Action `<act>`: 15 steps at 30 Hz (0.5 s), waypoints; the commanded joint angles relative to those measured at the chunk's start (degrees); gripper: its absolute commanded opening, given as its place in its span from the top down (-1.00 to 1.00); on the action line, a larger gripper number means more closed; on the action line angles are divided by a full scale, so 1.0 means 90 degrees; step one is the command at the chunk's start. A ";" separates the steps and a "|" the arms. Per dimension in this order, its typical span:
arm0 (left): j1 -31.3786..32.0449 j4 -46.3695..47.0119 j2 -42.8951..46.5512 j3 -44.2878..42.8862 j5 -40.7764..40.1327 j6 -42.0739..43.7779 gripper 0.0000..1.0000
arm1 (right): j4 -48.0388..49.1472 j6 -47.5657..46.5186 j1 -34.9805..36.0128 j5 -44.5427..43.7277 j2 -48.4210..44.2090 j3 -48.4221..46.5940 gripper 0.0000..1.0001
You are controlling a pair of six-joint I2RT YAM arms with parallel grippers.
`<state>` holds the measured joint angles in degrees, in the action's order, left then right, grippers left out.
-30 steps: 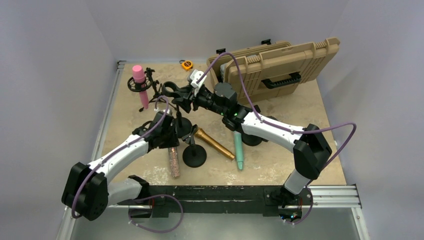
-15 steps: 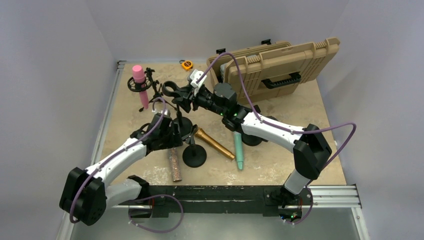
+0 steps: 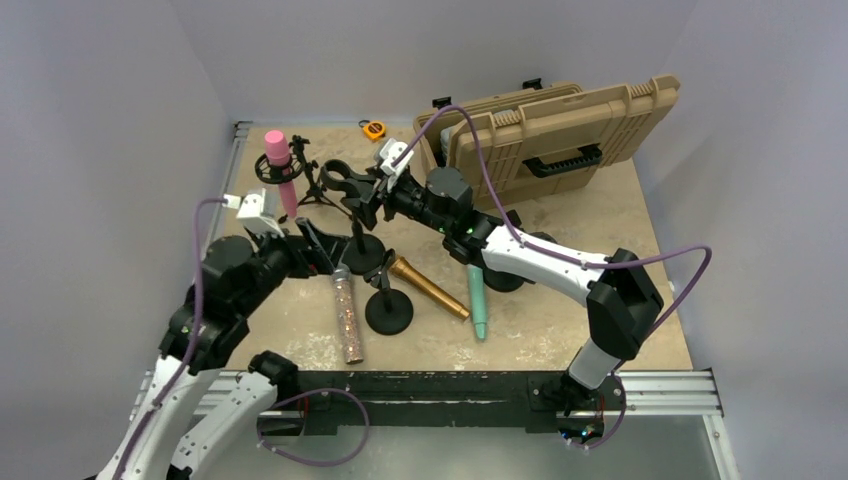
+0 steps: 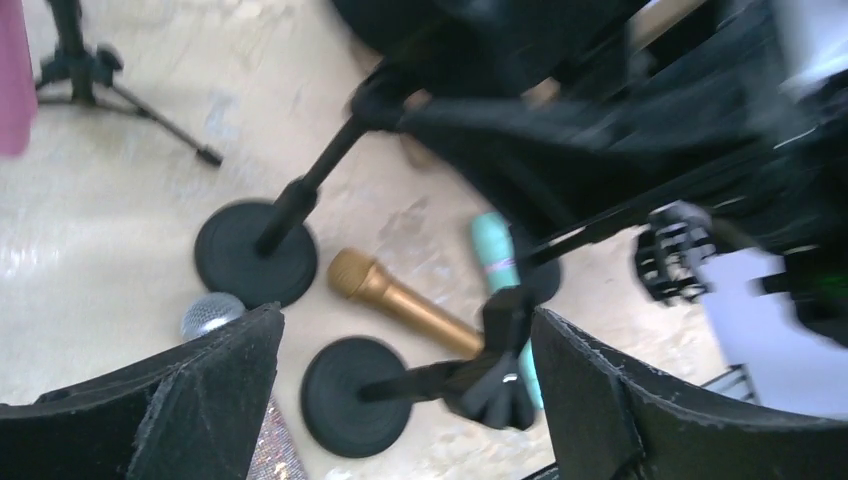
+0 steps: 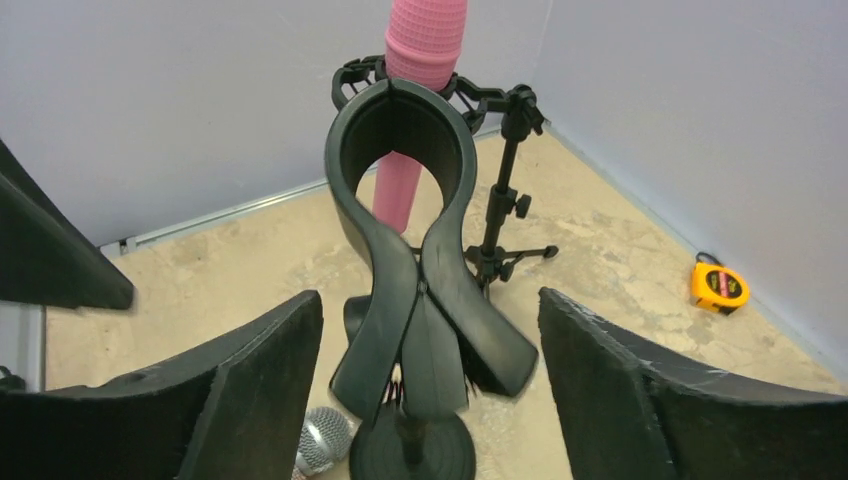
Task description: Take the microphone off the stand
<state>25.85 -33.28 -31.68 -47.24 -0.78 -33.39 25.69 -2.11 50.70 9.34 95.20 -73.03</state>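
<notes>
Stiff, light and rough-skinned, the slim glitter-barrelled, mesh-headed microphone [image 3: 347, 318] lying left of centre looked best pinched mid-barrel, while the left end effector [image 3: 322, 248] and right end effector [image 5: 428, 300] gaped wide.

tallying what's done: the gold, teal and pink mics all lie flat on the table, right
Not the pink mic: it stands in the ring mount of its stand at the far left. The gold mic and teal mic do lie flat on the table. The top external view shows it.
</notes>
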 commanded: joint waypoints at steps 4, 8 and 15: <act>-0.0194 -0.1453 -0.1681 -0.2945 0.0130 -0.0470 -0.88 | 0.0534 0.0037 0.0074 -0.0139 -0.0405 -0.0185 -0.92; -0.0340 -0.1113 -0.2016 -0.3284 0.0028 -0.0836 -0.85 | 0.0506 0.0063 0.0122 -0.0081 -0.0640 -0.0215 -0.98; -0.0541 -0.0473 -0.2090 -0.2978 -0.0648 -0.2001 -0.63 | 0.0313 0.0102 0.0128 -0.0283 -0.1392 0.0158 -0.98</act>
<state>21.82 -41.15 -50.57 -74.56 -2.52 -43.86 27.03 -1.89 51.55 8.36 88.53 -72.95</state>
